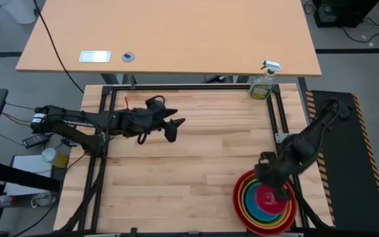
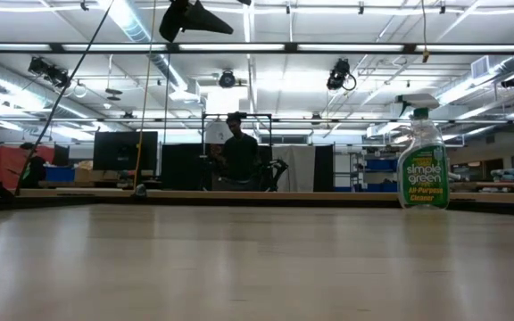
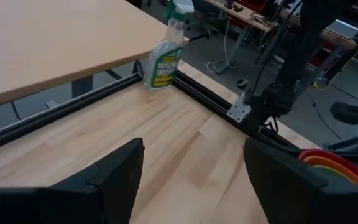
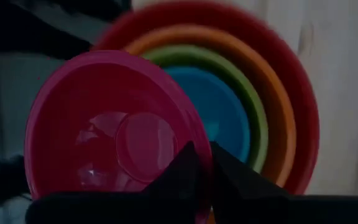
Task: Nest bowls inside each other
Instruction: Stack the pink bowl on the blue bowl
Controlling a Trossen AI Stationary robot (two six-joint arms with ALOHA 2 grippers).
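Near the table's near right corner, the red bowl (image 1: 240, 197) holds the orange (image 4: 278, 93), lime green (image 4: 253, 112) and blue (image 4: 229, 106) bowls nested in it. The magenta bowl (image 4: 104, 124) is over this stack, and my right gripper (image 1: 279, 189) is shut on it. My left gripper (image 1: 175, 129) hangs open and holds nothing over the far middle of the table, well to the left of the bowls. My right gripper pinches the magenta bowl's rim (image 4: 188, 140) between its two fingers, one on the inner wall and one outside. The fingers come from above, slanting down. The bowl sits tilted over the blue bowl; whether it touches the stack I cannot tell.
A green spray bottle (image 1: 263, 84) stands at the table's far right corner. A black frame rail (image 1: 189, 87) runs along the far edge, and a second desk (image 1: 170, 33) stands behind it. In the low view a person (image 2: 237, 152) sits far off in the room.
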